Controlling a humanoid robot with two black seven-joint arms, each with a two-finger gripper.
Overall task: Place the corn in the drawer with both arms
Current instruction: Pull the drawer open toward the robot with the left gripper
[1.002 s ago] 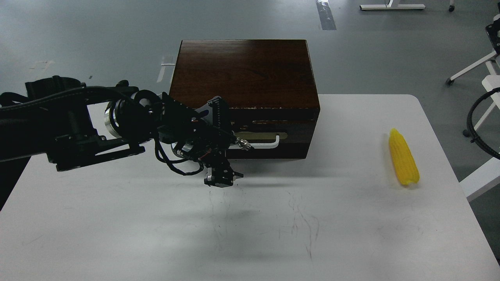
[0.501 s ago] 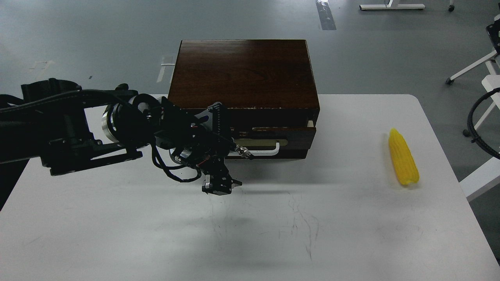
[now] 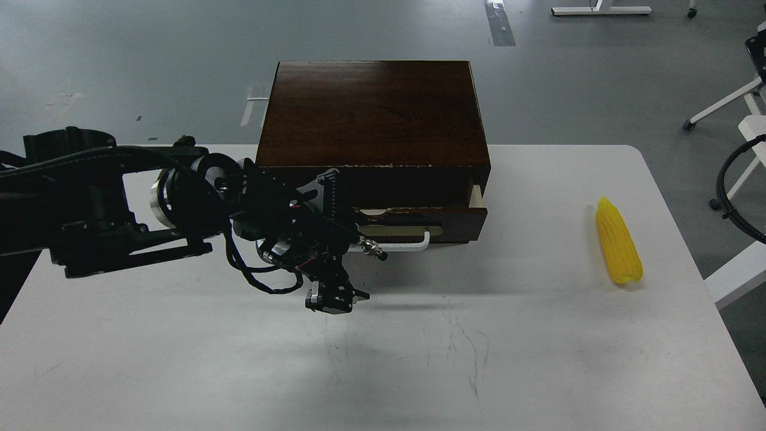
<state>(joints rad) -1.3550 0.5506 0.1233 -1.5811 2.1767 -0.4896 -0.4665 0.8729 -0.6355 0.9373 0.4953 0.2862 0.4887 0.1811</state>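
The corn is a bright yellow cob with rows of kernels, lying flat on the white desk at about three o'clock, well apart from the box. Its tapered tip points toward twelve o'clock, its blunt end toward six. The drawer, dark brown wood with a white bar handle on a beige backplate, stands partly pulled out, showing a sliver of pale side wall at its right corner.

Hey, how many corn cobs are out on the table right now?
1. The corn lies on the white table, near its right edge, well right of the drawer. The drawer is only partly open, so another inside it could be hidden.
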